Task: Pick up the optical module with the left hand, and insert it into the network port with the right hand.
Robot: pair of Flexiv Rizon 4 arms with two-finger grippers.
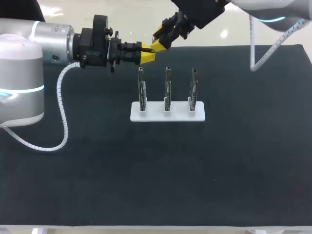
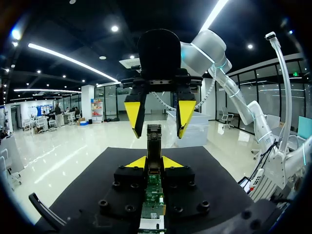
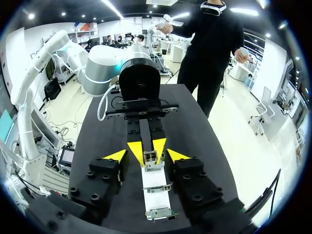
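My left gripper (image 1: 148,54) is held level above the table's back edge, shut on the optical module (image 2: 154,141), a slim dark metal piece that sticks out past its yellow tips. In the left wrist view my left gripper (image 2: 154,162) clamps the module's body. My right gripper (image 1: 160,45) comes in from the back right and faces it. In that same view my right gripper (image 2: 158,135) is open, one yellow finger on each side of the module's free end with small gaps. From the right wrist, the module (image 3: 152,158) lies between my right gripper's (image 3: 147,155) tips.
A white base (image 1: 146,114) stands mid-table with three upright metal port pieces (image 1: 167,90) in a row, just in front of and below both grippers. It shows under the grippers in the right wrist view as the white base (image 3: 157,197). A black mat (image 1: 156,175) covers the table.
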